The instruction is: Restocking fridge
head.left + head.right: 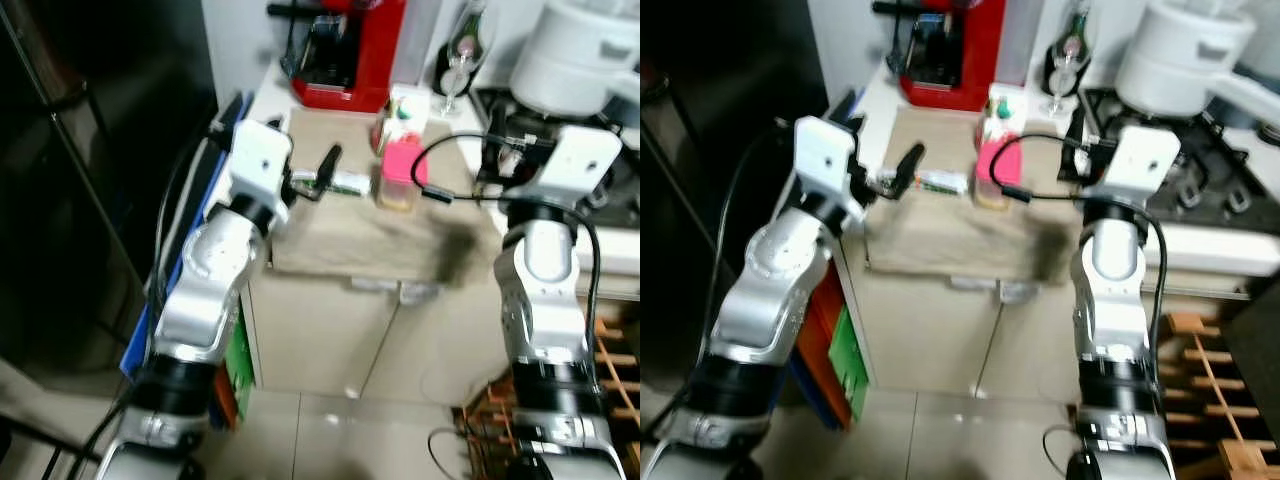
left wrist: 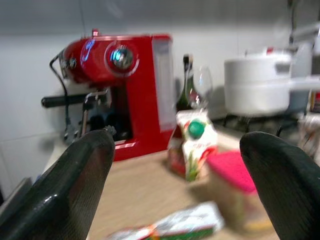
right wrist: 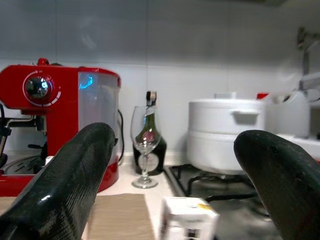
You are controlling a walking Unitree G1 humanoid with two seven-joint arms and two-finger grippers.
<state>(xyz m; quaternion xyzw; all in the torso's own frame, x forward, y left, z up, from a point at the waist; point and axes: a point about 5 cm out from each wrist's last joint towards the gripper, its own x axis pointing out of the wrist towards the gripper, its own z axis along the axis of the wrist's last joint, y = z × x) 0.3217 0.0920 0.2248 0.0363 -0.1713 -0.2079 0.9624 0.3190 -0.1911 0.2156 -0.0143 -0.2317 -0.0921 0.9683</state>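
On the beige mat (image 1: 330, 240) on the counter lie a silver-green foil packet (image 1: 345, 183), a pink-lidded tub (image 1: 400, 170) and, behind it, a small carton with a green cap (image 1: 405, 110). My left gripper (image 2: 175, 165) is open, hovering at the mat's left side just short of the foil packet (image 2: 170, 227), with nothing between its fingers. My right gripper (image 3: 172, 165) is open too, raised over the counter's right side near the stove, facing the back wall and holding nothing.
A red coffee machine (image 1: 345, 50) stands at the back of the counter, with a wine bottle (image 3: 149, 132) and a wine glass (image 3: 145, 145) to its right. A white pot (image 1: 580, 50) sits on the stove. The dark fridge (image 1: 80, 180) is to the left, and a wooden rack (image 1: 610, 360) is low on the right.
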